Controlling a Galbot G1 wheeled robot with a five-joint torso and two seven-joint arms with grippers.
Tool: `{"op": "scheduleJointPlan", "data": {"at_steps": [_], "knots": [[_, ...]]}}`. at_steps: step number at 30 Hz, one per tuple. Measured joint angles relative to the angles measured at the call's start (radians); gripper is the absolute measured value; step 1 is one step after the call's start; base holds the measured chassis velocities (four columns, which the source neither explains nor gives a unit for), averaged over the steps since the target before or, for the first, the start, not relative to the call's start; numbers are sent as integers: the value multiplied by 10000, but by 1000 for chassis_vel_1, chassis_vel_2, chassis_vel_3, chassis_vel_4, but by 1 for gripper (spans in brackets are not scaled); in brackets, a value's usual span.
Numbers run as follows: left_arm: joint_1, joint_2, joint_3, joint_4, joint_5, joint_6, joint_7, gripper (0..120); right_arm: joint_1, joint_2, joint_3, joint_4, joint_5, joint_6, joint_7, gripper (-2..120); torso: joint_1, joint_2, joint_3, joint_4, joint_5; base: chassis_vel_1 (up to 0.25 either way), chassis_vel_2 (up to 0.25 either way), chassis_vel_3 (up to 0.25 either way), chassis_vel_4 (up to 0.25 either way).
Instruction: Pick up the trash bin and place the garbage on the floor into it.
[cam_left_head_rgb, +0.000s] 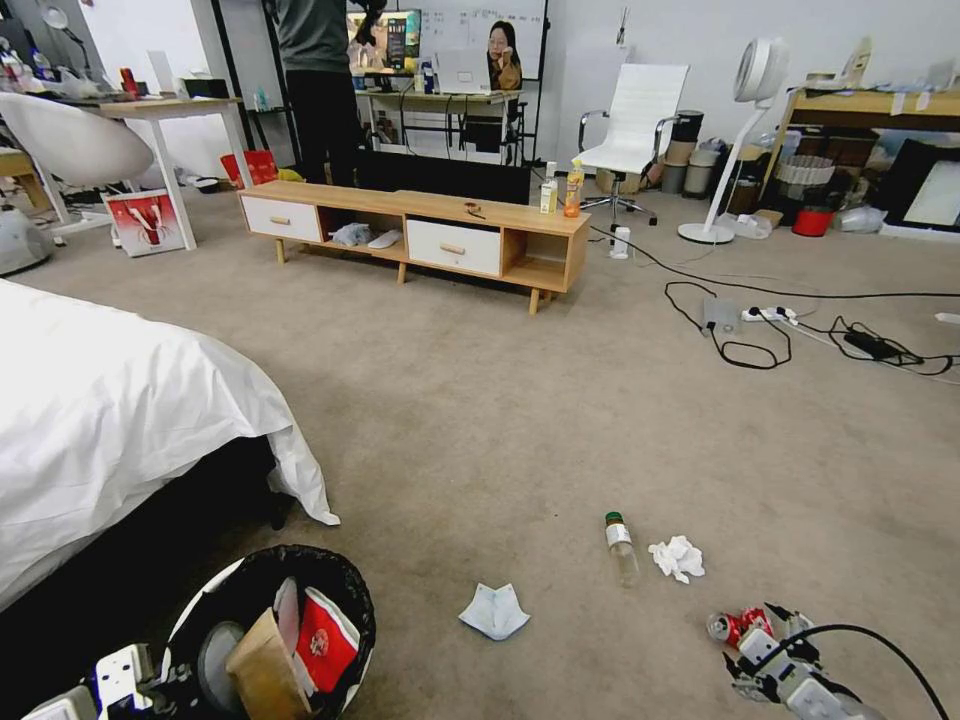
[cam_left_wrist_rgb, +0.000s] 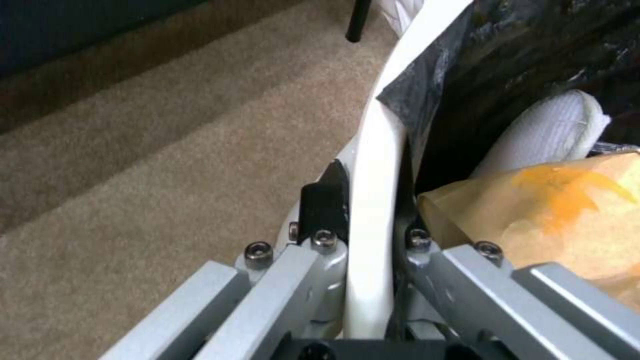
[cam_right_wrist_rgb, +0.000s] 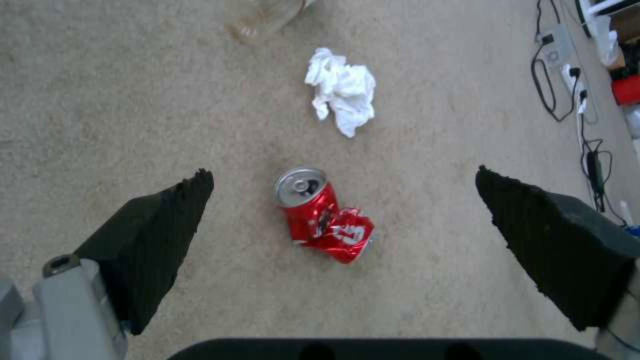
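The trash bin (cam_left_head_rgb: 345, 590), white with a black bag over its rim, hangs tilted at the lower left. My left gripper (cam_left_head_rgb: 175, 680) is shut on its white rim (cam_left_wrist_rgb: 373, 150). Inside the bin lie a brown cardboard piece (cam_left_head_rgb: 265, 670) and a red-white snack packet (cam_left_head_rgb: 322, 640). On the carpet floor (cam_left_head_rgb: 480, 420) are a flat tissue (cam_left_head_rgb: 494, 610), a small clear bottle (cam_left_head_rgb: 620, 545), a crumpled tissue (cam_left_head_rgb: 677, 557) and a crushed red can (cam_left_head_rgb: 728, 628). My right gripper (cam_right_wrist_rgb: 343, 175) hangs open well above the can (cam_right_wrist_rgb: 323, 215), not touching it.
A bed with a white sheet (cam_left_head_rgb: 100, 420) stands close on the left, beside the bin. A low wooden TV bench (cam_left_head_rgb: 420, 225) runs across the back. Cables and a power strip (cam_left_head_rgb: 770, 315) lie at the right, with a standing fan (cam_left_head_rgb: 740, 130) behind them.
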Motion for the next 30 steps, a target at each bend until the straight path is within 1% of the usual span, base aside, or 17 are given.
{"op": "scheduleJointPlan", "data": {"at_steps": [8, 13, 23, 30], "knots": [[-53, -26, 29, 44, 53, 13, -23, 2, 402, 337, -242, -1056, -241, 564, -26, 100, 0, 0, 0, 0, 0, 0, 0, 0, 0], [-115, -87, 151, 159, 187, 21, -27, 2, 679, 622, -324, -1890, -360, 947, -27, 100, 0, 0, 0, 0, 0, 0, 0, 0, 0], [-174, -121, 202, 306, 239, 28, -31, 2, 1126, 896, -413, -2876, -456, 1317, -32, 100, 0, 0, 0, 0, 0, 0, 0, 0, 0], [-182, -126, 165, 374, 235, 29, -28, 2, 1701, 1224, -651, -3609, -522, 1558, -98, 100, 0, 0, 0, 0, 1, 0, 0, 0, 0]]}}
